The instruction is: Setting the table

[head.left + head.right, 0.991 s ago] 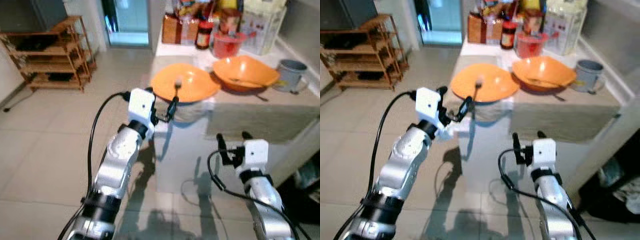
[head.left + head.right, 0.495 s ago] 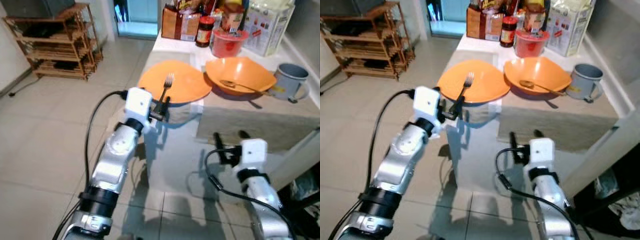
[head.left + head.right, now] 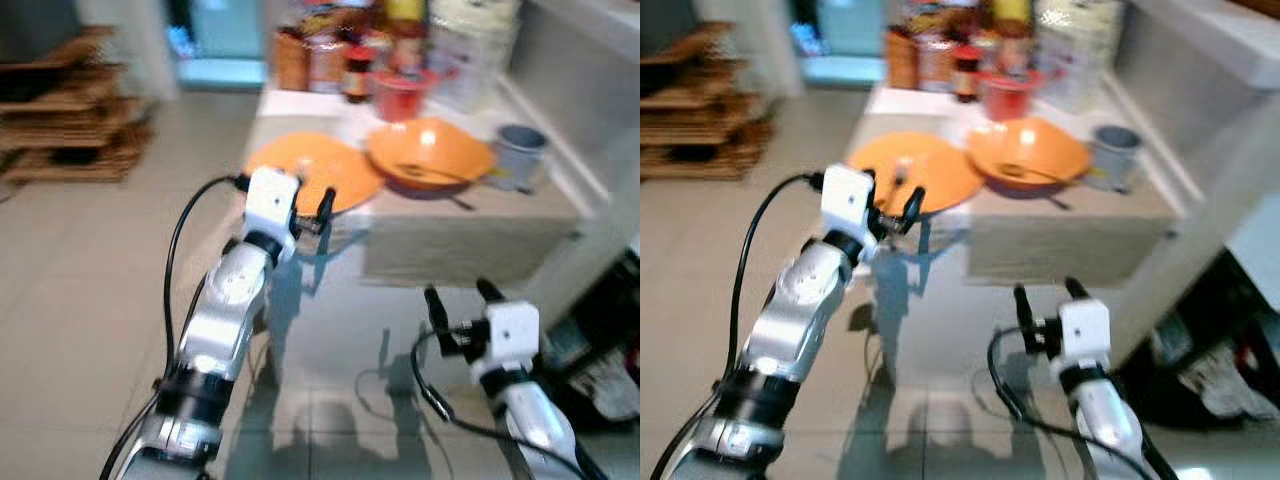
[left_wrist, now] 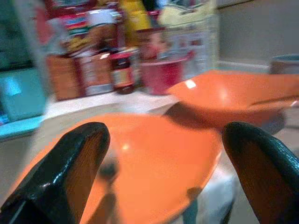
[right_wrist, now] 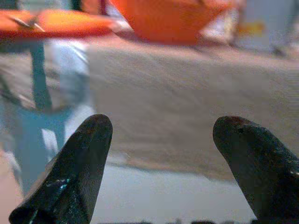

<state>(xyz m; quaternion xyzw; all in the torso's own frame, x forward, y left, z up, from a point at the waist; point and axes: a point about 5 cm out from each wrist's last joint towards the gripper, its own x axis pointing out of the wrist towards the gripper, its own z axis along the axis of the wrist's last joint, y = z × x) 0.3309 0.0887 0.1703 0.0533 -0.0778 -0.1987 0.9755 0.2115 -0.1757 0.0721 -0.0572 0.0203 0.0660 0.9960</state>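
An orange plate (image 3: 312, 172) sits at the near left corner of the table, and a fork (image 3: 902, 172) lies on it, blurred. My left gripper (image 3: 312, 210) hovers at the plate's near edge, open with nothing between its fingers; in the left wrist view the plate (image 4: 154, 163) lies between the spread fingers (image 4: 60, 172). Beside the plate is an orange bowl (image 3: 430, 152) with a spoon in it. My right gripper (image 3: 455, 298) is open and low, in front of the table and short of the grey placemat (image 3: 455, 250).
A grey mug (image 3: 518, 152) stands to the right of the bowl. A red pot (image 3: 398, 95), jars and boxes crowd the far end of the table. A wooden shelf (image 3: 70, 130) stands at the far left on the tiled floor.
The left gripper is still open, and the fork still lies on the orange plate. The camera has shifted; the right arm has moved too.
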